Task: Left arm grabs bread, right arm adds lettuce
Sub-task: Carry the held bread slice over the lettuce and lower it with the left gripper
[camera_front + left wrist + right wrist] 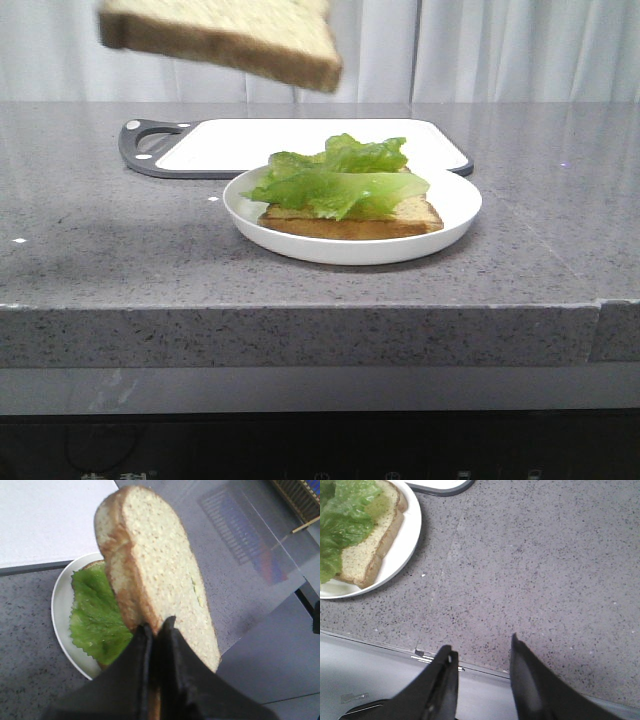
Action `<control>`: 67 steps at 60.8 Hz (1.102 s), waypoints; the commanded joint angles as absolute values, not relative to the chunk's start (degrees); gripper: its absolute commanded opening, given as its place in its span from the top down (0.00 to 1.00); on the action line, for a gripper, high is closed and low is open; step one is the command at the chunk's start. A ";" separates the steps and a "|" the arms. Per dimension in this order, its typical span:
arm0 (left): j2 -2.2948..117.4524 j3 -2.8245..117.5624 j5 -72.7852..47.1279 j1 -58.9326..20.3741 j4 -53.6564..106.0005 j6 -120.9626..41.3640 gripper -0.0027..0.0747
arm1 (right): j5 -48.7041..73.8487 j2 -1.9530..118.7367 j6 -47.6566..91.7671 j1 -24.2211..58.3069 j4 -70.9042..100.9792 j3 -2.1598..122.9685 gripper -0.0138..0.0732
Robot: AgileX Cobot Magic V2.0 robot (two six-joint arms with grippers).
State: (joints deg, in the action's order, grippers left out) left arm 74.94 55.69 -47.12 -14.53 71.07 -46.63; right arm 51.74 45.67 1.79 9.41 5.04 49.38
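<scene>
Nearest to me, my right gripper [482,667] hangs over the bare counter [545,570] by its front edge, jaws apart and holding nothing. A bit further back sits the white plate [455,205], with one slice of bread on it and the lettuce [340,180] lying on top. So I think the lettuce part is done. High up, to the left of the plate, my left gripper [156,635] is pinched tight on the bread [160,570]. Next I need to bring that slice over the leaves and lower it flat. The front view shows no gripper at all. Only the left wrist view shows the pinch. Farthest back lies the cutting board [230,145].
</scene>
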 commanded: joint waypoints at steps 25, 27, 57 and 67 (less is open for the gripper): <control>94.57 68.54 -55.29 -20.95 81.60 -48.42 0.99 | 47.69 45.55 1.78 9.28 4.45 50.87 0.51; 94.89 68.44 -55.29 -20.95 81.73 -48.42 0.99 | 47.69 45.55 1.78 9.28 4.45 50.87 0.51; 95.82 68.44 -51.50 -20.95 81.74 -47.95 0.99 | 47.69 45.55 1.78 9.28 4.45 50.87 0.51; 95.82 68.44 -51.50 -20.56 80.38 -47.95 0.99 | 47.69 45.55 1.78 9.28 4.45 50.87 0.51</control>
